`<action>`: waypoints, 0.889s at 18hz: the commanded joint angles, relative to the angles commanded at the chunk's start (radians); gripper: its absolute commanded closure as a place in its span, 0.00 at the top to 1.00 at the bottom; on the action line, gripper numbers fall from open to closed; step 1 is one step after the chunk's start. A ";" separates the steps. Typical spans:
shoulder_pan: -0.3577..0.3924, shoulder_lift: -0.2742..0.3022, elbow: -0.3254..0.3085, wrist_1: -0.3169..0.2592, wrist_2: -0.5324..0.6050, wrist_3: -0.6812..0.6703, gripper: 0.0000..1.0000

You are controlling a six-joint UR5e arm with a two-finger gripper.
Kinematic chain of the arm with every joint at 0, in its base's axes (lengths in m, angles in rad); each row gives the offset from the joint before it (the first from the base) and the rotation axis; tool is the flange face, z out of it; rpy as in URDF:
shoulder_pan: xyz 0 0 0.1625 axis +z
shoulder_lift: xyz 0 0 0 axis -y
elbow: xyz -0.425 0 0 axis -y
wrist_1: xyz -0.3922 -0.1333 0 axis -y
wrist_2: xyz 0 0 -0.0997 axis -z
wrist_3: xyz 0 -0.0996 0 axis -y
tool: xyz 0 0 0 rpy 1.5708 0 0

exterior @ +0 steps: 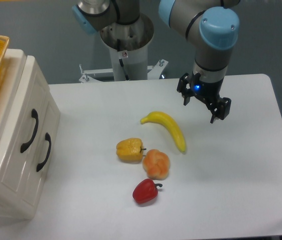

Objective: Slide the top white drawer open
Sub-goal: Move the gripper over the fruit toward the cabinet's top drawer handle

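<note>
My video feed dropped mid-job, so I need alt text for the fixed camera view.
The pincer hangs open over the white table, far right of the shut top white drawer in the small cabinet at left. Between them lie a banana, yellow pepper, orange pastry-like item and red pepper.

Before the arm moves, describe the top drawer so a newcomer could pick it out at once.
Look to the left edge of the table, where a small cream-white cabinet stands. Its front carries two shut drawers, each with a curved black handle. The top drawer is the one farther back in the picture, nearer the cabinet's top, and its handle sits above the lower drawer's handle.
</note>
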 joint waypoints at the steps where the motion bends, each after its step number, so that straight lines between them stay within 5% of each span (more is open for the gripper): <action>1: -0.006 0.000 -0.005 0.002 0.008 0.000 1.00; 16: -0.126 0.002 -0.055 -0.005 0.041 -0.210 1.00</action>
